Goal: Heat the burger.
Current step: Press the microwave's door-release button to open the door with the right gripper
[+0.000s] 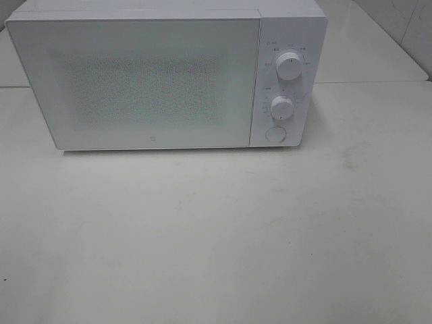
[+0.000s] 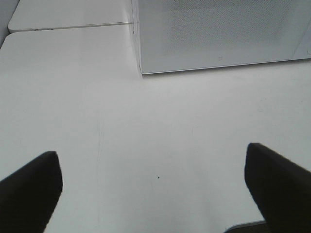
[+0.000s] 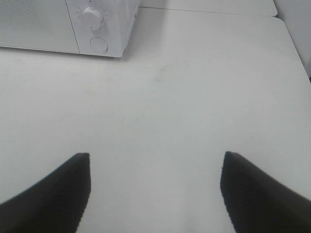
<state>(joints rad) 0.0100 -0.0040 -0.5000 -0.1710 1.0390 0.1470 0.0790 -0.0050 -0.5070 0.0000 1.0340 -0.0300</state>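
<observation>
While microwave [image 1: 155,81] sits closed, L end effector [image 2: 150,150] spread wide, R end effector [image 3: 155,154] too, empty.

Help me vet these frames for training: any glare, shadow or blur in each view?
Exterior high: soft even light, grainy speckle on the microwave door, a thin shadow beneath it. Left wrist: the left gripper shows only as dark, detail-less silhouettes. Right wrist: the right gripper likewise; the table looks washed out.
</observation>
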